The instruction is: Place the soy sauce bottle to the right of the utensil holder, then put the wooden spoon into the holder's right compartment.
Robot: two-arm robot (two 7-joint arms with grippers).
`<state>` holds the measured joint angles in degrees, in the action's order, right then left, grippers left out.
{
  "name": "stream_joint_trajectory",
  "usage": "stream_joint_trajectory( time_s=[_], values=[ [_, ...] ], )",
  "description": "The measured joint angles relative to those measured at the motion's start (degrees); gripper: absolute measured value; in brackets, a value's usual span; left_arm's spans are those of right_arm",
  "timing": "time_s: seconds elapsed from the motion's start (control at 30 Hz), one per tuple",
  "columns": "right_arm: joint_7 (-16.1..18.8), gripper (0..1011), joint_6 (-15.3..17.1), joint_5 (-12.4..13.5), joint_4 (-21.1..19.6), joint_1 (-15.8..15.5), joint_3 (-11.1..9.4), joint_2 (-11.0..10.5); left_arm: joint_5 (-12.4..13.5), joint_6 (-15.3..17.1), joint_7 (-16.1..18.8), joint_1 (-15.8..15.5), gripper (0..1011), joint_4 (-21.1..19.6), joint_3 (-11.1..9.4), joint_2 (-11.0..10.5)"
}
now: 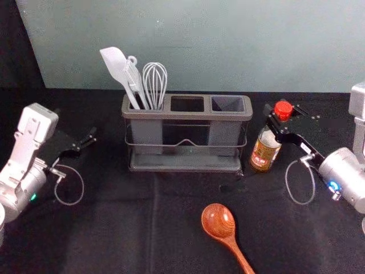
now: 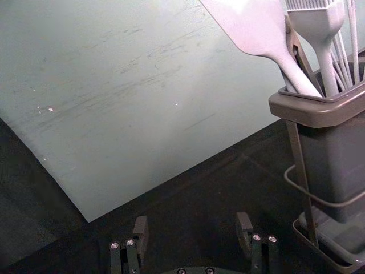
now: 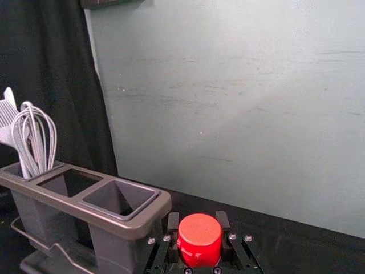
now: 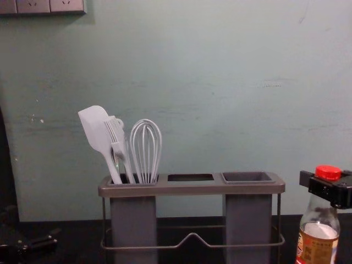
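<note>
My right gripper [image 1: 281, 123] is shut on the neck of the soy sauce bottle [image 1: 266, 150], just right of the utensil holder [image 1: 185, 164]. In the right wrist view the right gripper [image 3: 199, 240] has a finger on each side of the bottle's red cap [image 3: 199, 234]. The chest view shows the bottle [image 4: 318, 239] upright; its base is cut off there. The wooden spoon [image 1: 218, 221] lies on the table in front of the holder, bowl toward it. My left gripper [image 1: 88, 140] is parked left of the holder; in its wrist view the left gripper [image 2: 192, 234] is open and holds nothing.
A spatula [image 1: 116, 65], a whisk [image 1: 154, 83] and another pale utensil stand in the holder's left compartment. The middle and right [image 1: 228, 104] compartments hold nothing visible. A greenish wall [image 1: 228, 45] rises behind the black-covered table [image 1: 114, 228].
</note>
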<state>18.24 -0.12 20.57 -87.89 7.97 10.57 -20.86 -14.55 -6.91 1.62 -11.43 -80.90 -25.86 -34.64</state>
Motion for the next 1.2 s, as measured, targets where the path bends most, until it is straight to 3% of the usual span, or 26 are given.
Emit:
stream_joint_trajectory(
  time_s=[0.4, 1.03, 1.2],
  values=[
    [0.5, 382, -1.2, 0.2, 2.6, 2.0, 0.4, 1.2, 0.0, 0.0, 0.0, 0.0, 1005, 0.0, 0.0, 0.0],
    [0.5, 384, -1.6, -0.3, 3.4, 2.5, 0.8, 1.6, 0.0, 0.0, 0.0, 0.0, 1005, 0.0, 0.0, 0.0],
    [0.4, 528, -1.8, -0.3, 3.6, 2.5, 0.8, 1.7, 0.0, 0.0, 0.0, 0.0, 1005, 0.0, 0.0, 0.0]
  ],
)
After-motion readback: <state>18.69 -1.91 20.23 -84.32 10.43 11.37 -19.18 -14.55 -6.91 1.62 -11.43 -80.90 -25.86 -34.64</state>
